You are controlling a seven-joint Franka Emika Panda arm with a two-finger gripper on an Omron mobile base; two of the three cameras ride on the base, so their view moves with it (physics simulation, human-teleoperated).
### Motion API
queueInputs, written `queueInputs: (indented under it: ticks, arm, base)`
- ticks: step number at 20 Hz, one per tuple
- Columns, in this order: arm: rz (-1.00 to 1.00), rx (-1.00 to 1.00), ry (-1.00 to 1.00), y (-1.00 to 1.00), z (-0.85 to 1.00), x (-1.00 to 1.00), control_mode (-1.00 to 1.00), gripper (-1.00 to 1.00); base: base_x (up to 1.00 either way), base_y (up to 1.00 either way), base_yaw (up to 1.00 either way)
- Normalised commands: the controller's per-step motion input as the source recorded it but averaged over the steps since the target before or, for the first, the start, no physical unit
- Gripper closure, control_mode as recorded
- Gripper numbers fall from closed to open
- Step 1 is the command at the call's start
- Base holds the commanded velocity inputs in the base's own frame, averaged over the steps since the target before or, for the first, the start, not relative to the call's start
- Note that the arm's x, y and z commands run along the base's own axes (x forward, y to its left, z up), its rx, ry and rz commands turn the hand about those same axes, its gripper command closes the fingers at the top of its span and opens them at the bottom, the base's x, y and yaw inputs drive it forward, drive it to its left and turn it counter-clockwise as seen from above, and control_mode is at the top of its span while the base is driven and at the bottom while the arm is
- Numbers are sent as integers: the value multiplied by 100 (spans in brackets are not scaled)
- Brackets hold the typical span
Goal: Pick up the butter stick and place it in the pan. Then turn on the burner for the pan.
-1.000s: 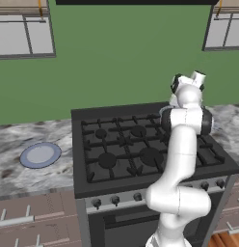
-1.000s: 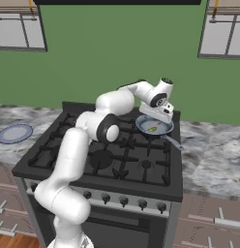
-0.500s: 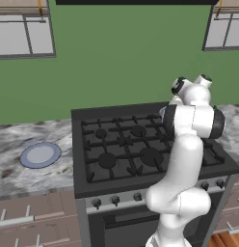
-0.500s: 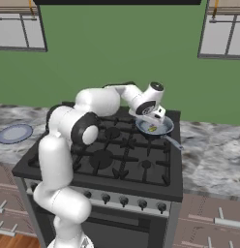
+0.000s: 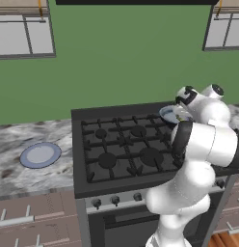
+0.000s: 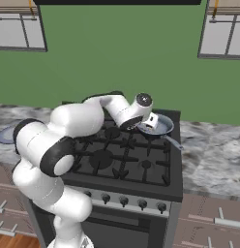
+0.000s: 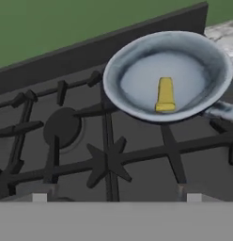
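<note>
small yellow butter stick (image 7: 165, 94) lying flat inside round grey-blue metal pan (image 7: 137, 56) on back right grate, placement done. claw (image 6: 150, 123) spread, empty, beside pan, free for burner knob.

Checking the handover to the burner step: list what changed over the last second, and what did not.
The arm has swung its elbow out to the robot's left and drawn the hand back from the pan toward the stove's middle. The fingers stay open, holding nothing. The butter stick stays in the pan on the back right burner; the plate is unmoved.
</note>
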Motion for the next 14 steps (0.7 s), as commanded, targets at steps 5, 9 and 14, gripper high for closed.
queueInputs:
  ticks: [5,9,14]
  arm:
    - [0,-2,-15,0,30,-66,-100,-100]
    - [2,-6,-16,0,10,-83,-100,-100]
    - [5,-7,-16,0,0,-96,-100,-100]
  base:
    - [0,0,0]
    - [0,0,0]
    - [0,0,0]
